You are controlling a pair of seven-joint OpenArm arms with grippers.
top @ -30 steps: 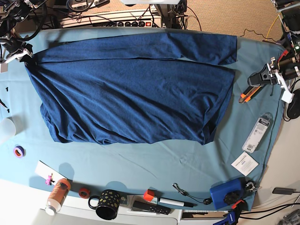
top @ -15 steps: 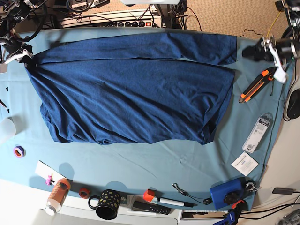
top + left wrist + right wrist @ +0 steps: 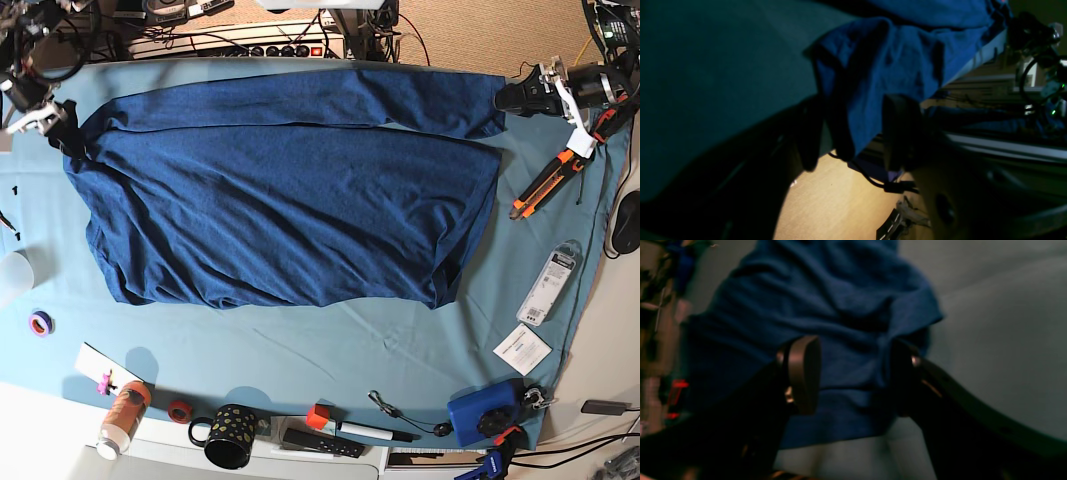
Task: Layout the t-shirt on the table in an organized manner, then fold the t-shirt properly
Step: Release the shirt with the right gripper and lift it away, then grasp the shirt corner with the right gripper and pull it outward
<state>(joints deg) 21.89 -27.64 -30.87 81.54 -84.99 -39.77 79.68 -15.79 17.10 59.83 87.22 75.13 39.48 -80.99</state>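
The t-shirt [image 3: 290,200] is spread on the counter [image 3: 300,350], partly folded; both sets of fingers [image 3: 803,373] are spread wide, with fabric between them.

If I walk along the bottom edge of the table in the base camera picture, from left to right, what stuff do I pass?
Purple tape ring → orange bottle → small red ring → black dotted mug → marker pen → blue box.

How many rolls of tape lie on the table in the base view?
2. A purple tape roll lies near the table's left edge, below the t-shirt. A red tape roll lies at the near edge, left of the black mug. Clutter may hide others.
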